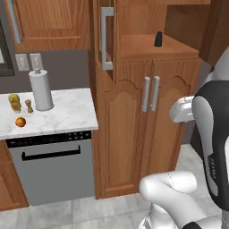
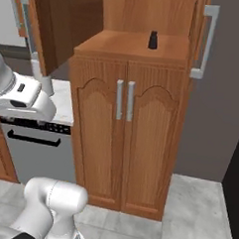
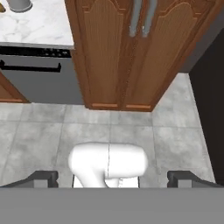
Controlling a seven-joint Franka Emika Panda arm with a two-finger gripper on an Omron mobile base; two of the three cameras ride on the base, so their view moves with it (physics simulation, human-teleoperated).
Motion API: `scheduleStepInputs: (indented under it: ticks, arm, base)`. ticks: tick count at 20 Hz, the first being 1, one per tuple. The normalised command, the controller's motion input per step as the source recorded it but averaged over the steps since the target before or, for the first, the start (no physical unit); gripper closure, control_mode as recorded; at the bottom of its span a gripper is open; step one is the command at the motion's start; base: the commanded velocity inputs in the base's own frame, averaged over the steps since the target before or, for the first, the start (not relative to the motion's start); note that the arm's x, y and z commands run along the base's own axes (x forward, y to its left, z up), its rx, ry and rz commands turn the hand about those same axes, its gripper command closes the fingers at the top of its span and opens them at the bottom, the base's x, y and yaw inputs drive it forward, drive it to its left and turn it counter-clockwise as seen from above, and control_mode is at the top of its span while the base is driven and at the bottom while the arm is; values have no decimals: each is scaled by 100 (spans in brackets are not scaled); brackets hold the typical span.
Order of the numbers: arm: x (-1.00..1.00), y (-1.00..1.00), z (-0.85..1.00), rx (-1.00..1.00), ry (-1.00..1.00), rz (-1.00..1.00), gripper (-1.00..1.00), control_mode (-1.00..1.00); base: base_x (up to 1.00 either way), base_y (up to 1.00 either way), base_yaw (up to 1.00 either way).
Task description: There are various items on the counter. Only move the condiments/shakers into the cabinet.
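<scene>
Inside, the cabinet (image 1: 134,47) is seen with its tall door (image 1: 106,38) swung open, and the small black shaker (image 1: 158,39) is held on its wooden shelf (image 2: 130,45), standing upright with its long axis vertical and its narrow end up, near the middle of the shelf. Nothing else is seen on that shelf.

On the table (image 1: 67,112), to the left of the cabinet, the yellow bottle (image 1: 14,102) is set upright at the far left, with the small wooden shaker (image 1: 28,106) just beside it on the right, also upright. The tall grey canister (image 1: 41,90) stands vertical to the right of the shaker. The orange fruit (image 1: 20,121) lies nearer, apart from the others.

The jaws (image 3: 113,177) are seen spread wide, with nothing held between them; the fingertips (image 3: 43,177) are pointed down at the grey tiled floor (image 3: 175,131).
</scene>
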Motion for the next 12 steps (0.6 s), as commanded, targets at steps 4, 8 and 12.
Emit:
scheduleStepInputs:
  ticks: [4,8,12]
  arm:
    - [0,0,0,0,0,0,-100,100]
    - [0,0,0,0,0,0,-100,100]
    - [0,0,0,0,0,0,-100,100]
  base:
    - [-1,100,0]
    - [18,100,0]
    - [55,100,0]
